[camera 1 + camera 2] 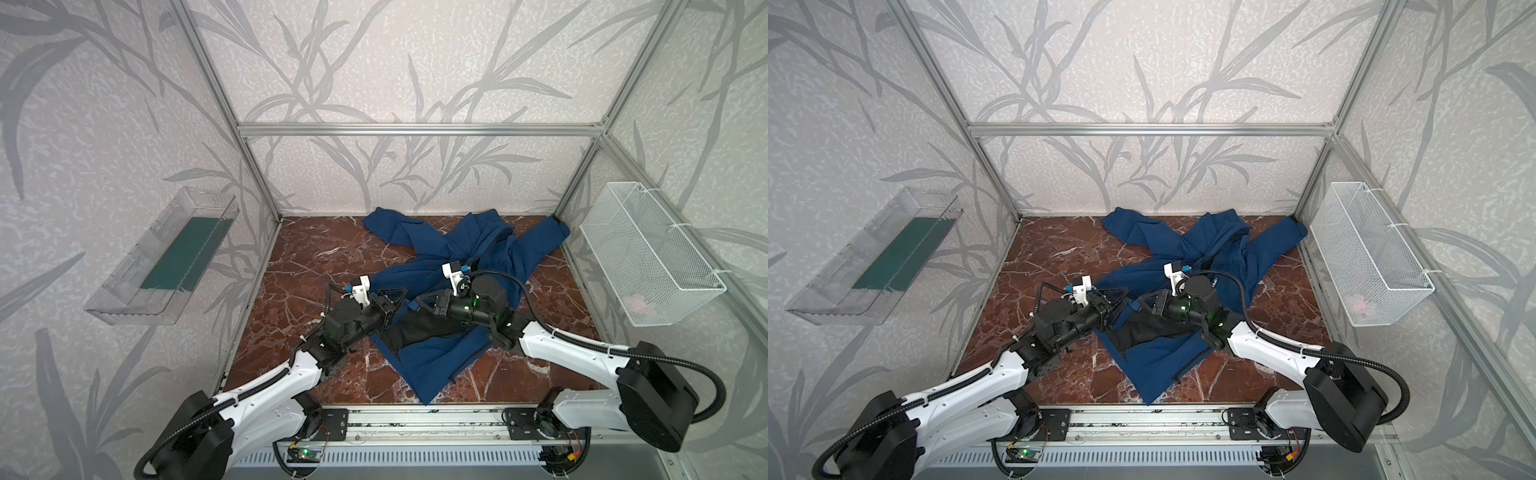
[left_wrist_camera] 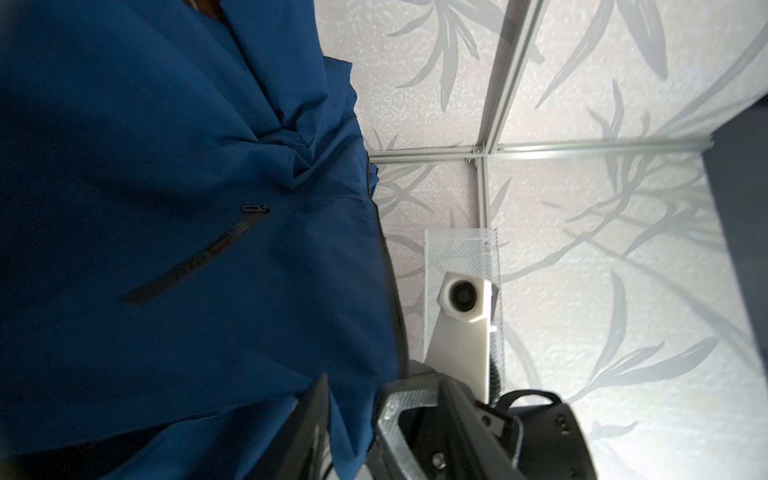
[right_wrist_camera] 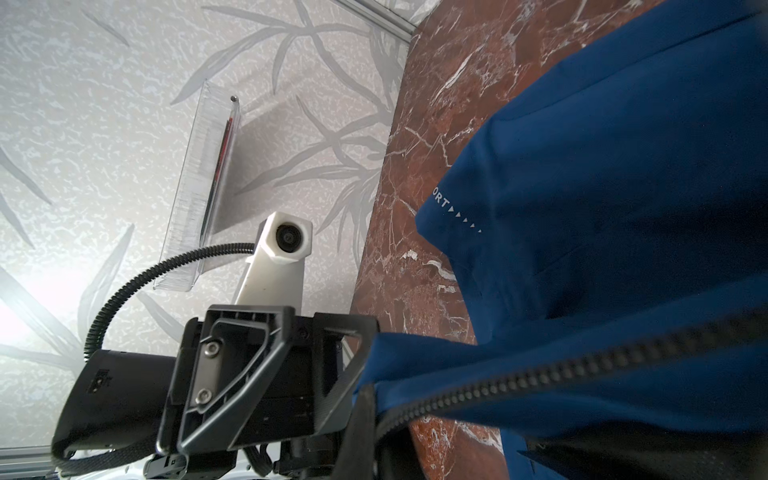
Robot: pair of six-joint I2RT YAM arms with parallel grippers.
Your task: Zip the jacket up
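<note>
The navy blue jacket [image 1: 436,357] [image 1: 1154,365] lies crumpled on the marble table, its sleeves spread toward the back wall and a strip of black lining [image 1: 415,330] turned up. Both grippers meet tip to tip over its middle. In the right wrist view my right gripper [image 3: 370,428] [image 1: 422,303] is shut on the jacket's front edge, and the zipper teeth [image 3: 540,374] run straight into its jaws. My left gripper [image 2: 353,424] [image 1: 397,301] has its fingers apart, with a fold of blue fabric hanging between them. A pocket zip [image 2: 195,257] shows in the left wrist view.
The marble table [image 1: 316,257] is walled by an aluminium frame and patterned panels. A clear plastic tray [image 1: 162,257] hangs on the left wall. On the right wall hangs a white wire basket [image 1: 648,253]. The two arms come in from the front rail.
</note>
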